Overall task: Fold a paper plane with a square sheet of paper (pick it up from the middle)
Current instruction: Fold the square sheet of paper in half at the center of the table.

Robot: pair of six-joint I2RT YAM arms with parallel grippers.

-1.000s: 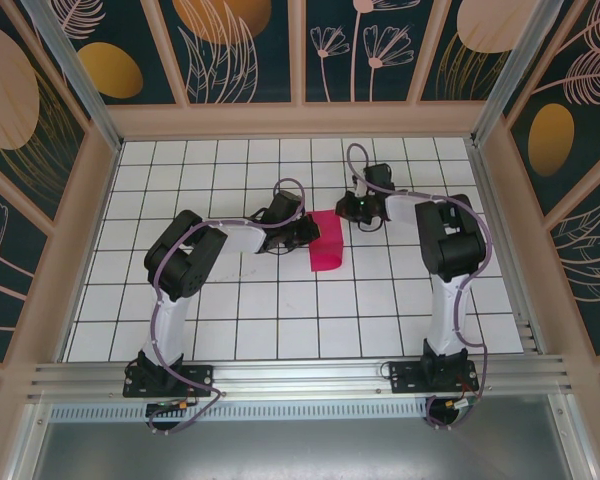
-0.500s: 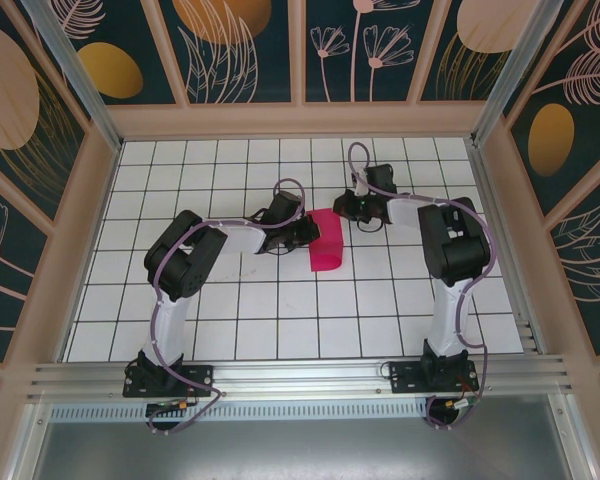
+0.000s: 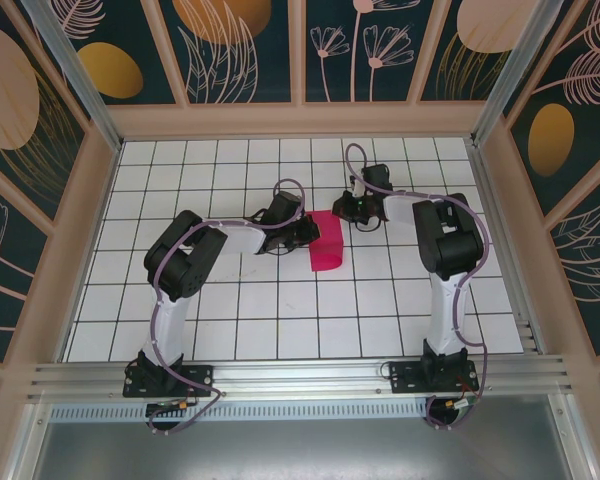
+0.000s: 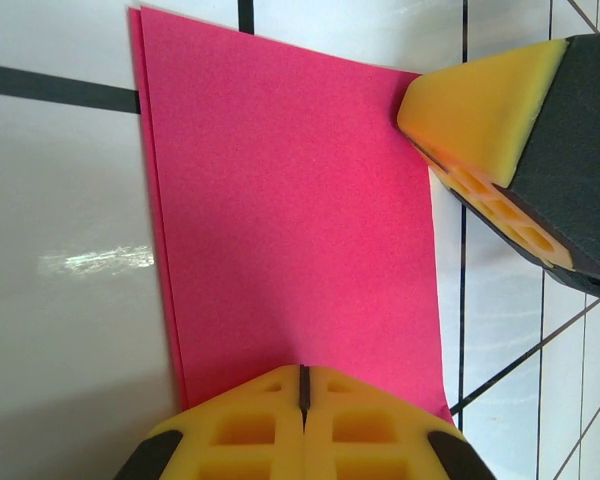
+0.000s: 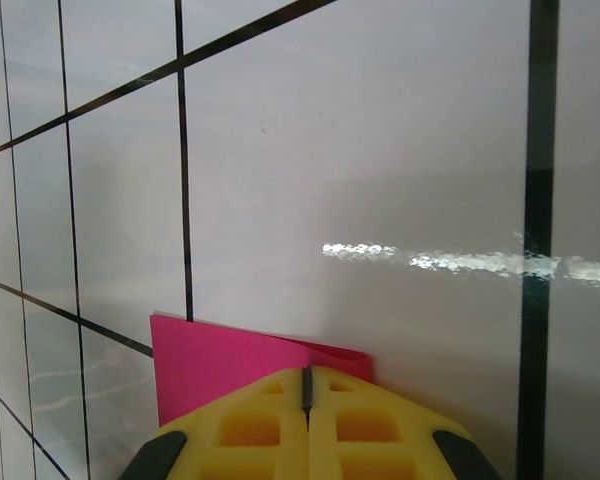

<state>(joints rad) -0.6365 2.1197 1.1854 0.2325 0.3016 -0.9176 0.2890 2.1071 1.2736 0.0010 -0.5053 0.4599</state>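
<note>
Down at the tiles, left gripper [image 3: 305, 232] [image 4: 302, 375] fully closed, yellow pads pressed flat together along a thin dark seam, tips resting at the near edge of the square sheet of paper [image 3: 327, 245] [image 4: 290, 220] [image 5: 220, 365]; impossible to tell whether any paper is pinched between them or merely pressed beneath. Opposite, right gripper [image 3: 348, 208] [image 5: 306, 385] likewise shut, pads meeting on a seam, its yellow tip [image 4: 480, 110] touching the sheet's far corner, a folded pink corner poking out from under it in the right wrist view. Between the two tips, the magenta sheet itself, already folded over, two layers visible along one long edge in the left wrist view, lying as a narrow rectangle near the middle of the table [image 3: 230, 320], slightly toward the back. Around it, a glossy white surface ruled into square tiles by black lines, streaks of light reflected in the sheen. Further out, both arms bent inward from their bases on an aluminium rail [image 3: 300, 378] at the near edge, a grey metal panel [image 3: 280, 440] below that. Beyond the tiles, a pale wooden frame [image 3: 300, 120] on three sides, then dark teal walls [image 3: 250, 50] painted with peach leaves, line-drawn flowers and golden ovals.
</note>
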